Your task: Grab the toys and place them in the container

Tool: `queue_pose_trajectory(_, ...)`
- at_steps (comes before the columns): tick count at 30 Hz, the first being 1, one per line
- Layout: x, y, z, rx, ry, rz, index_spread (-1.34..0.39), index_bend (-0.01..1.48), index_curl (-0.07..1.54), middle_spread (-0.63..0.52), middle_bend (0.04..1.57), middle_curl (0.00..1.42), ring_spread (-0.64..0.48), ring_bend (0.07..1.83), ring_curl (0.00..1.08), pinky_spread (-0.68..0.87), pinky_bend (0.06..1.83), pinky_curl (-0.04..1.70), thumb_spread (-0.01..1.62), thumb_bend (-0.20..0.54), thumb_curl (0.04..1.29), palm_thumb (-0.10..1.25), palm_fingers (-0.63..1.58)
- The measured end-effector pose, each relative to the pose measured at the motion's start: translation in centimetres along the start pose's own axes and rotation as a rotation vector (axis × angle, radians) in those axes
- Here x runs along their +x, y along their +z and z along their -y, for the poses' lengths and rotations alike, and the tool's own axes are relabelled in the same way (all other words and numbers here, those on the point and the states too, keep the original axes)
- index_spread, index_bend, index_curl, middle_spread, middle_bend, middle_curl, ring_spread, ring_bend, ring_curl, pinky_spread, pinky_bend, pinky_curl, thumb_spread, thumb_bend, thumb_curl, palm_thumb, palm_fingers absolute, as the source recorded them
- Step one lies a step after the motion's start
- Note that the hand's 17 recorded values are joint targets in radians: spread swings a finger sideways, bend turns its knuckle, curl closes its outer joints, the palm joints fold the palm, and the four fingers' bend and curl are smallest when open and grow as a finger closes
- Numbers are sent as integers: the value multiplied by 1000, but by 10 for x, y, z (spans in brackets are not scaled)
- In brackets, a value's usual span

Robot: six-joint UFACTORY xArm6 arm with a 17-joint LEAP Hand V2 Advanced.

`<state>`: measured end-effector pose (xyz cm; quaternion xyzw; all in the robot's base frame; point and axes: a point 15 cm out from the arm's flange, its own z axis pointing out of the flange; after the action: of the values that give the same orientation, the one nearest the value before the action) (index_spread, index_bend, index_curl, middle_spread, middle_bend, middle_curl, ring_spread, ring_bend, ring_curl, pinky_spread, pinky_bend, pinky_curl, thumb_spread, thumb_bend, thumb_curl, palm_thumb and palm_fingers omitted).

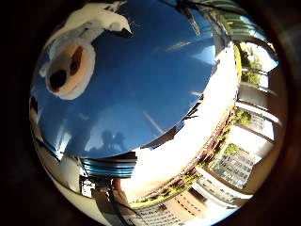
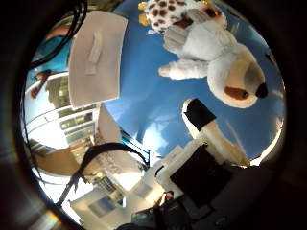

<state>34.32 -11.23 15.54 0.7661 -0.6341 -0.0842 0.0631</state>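
Note:
A grey-white plush dog (image 2: 216, 52) with a tan muzzle and brown patches lies on the round blue table (image 1: 150, 84). Touching its far side is a spotted white-and-brown plush toy (image 2: 168, 12) with yellow feet. A beige rectangular container (image 2: 96, 52) rests on the table near its edge, apart from the toys. My hand (image 2: 201, 167) hovers above the table beside the dog. One finger (image 2: 199, 117) with a black tip reaches out straight, stopping a little short of the dog. Nothing is held.
The table's rim (image 1: 108, 165) is close by, with striped blue edging below it. Beyond the rim lie a pale floor and buildings with greenery.

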Motion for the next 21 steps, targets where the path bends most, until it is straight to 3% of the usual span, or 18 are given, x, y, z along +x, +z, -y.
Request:
queue_pose_trajectory(5,-10,23,24,-1,3,-14,19,148,249,77,212,342,308,536,319,496,730,324,1105,-29,411,617,280)
queue_pose_trajectory(8,-16,34,30,-39,-9,-57,15,116,224,24,283,370,292,653,340,494,781,317,1094,-22,414,645,477)
queue_pose_trajectory(12,-7,36,31,-76,-13,-160,-116,110,176,-65,518,471,205,884,414,457,976,380,1079,-8,432,731,902)
queue_pose_trajectory(16,-3,31,40,-46,-20,-204,-238,138,105,-140,770,622,109,1202,561,421,1046,475,1052,-3,476,830,945)
queue_pose_trajectory(21,8,6,39,7,-7,-221,-374,283,66,-187,933,743,33,1289,631,363,1238,573,1018,10,531,945,1112)
